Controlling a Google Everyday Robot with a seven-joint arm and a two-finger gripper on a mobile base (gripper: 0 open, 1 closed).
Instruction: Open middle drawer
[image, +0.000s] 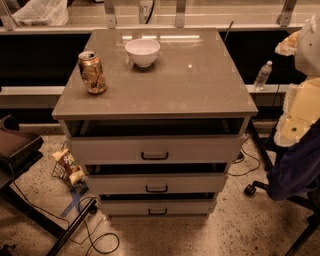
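Note:
A grey cabinet (155, 75) stands in the centre with three drawer fronts stacked below its top. The middle drawer (120, 184) is the light-grey front between the taller one (100, 150) above and the shortest one (125, 207) below. Its small dark bar handle (156, 188) sits at the centre, and a dark gap runs above the front. My arm (302, 100) rises along the right edge of the view. The gripper (287, 45) is up there, level with the cabinet top and well away from the handle.
A crumpled can (92, 72) and a white bowl (142, 52) stand on the cabinet top. A snack bag (69, 165) and cables lie on the floor at the left. A dark chair (15, 145) is left, a water bottle (262, 75) and a wheeled chair (290, 180) right.

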